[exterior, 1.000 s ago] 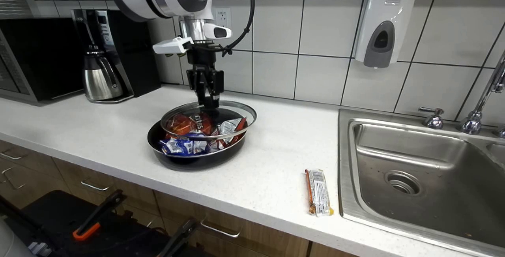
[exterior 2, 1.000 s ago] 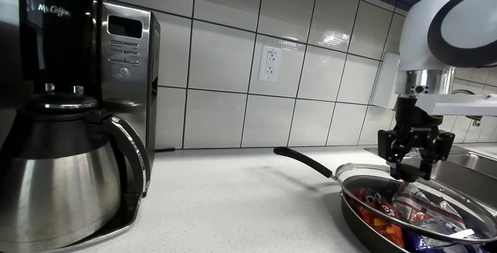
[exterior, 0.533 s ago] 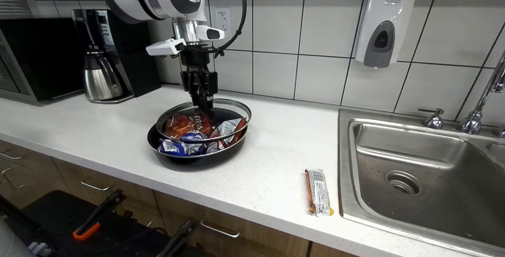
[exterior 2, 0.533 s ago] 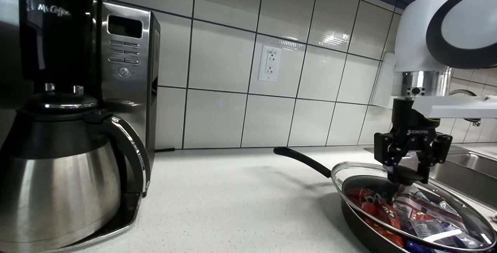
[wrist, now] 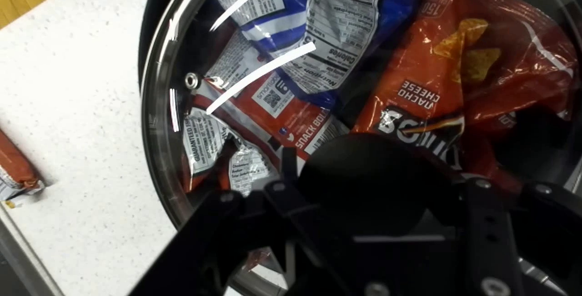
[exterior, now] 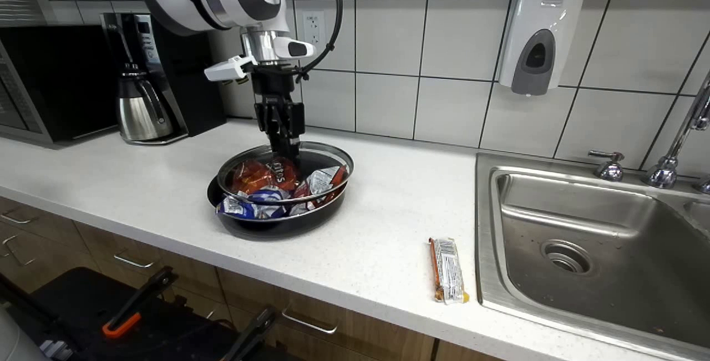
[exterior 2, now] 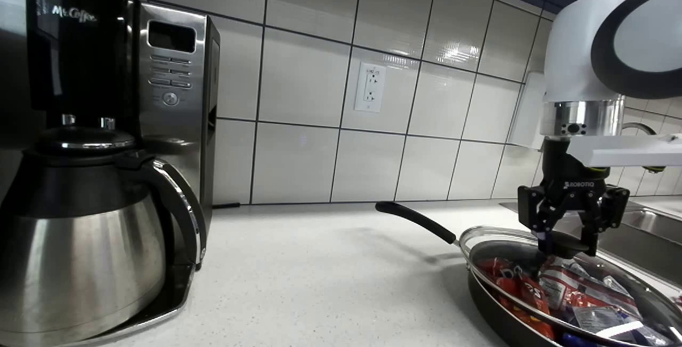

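Glass lid (exterior: 314, 162) over a black pan (exterior: 277, 231) of snack bags (exterior: 244, 209), at ten o'clock from the wrapped bar (exterior: 448, 270) in an exterior view. My tool (exterior 2: 568, 243) grips the lid's black knob (wrist: 368, 178), likely the surest hold. I judge the lid rigid, moderately heavy, slick at the glass, and breakable.

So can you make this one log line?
gripper: holding lid by knob; lid: over pan; bags: inside pan; bar: on counter beside sink
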`<control>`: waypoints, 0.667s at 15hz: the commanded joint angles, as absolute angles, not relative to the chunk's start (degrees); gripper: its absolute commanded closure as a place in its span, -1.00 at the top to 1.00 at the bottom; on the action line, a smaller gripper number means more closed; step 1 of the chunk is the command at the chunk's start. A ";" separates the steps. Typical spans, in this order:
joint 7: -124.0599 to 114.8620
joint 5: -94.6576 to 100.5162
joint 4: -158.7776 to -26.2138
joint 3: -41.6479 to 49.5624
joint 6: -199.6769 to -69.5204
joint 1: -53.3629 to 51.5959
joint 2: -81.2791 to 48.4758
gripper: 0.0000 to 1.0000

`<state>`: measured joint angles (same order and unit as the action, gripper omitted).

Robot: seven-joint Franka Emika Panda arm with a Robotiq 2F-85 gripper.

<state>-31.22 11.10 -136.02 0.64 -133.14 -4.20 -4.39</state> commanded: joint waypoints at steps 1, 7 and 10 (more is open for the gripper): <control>-33.96 13.57 -137.29 0.36 -129.94 -4.18 -0.80 -0.22; -32.93 13.06 -137.26 0.09 -128.51 -4.17 -0.99 -0.22; -32.52 12.82 -137.25 -0.11 -127.38 -4.25 -0.71 -0.22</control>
<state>-31.69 11.74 -136.24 0.53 -130.64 -4.20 -4.09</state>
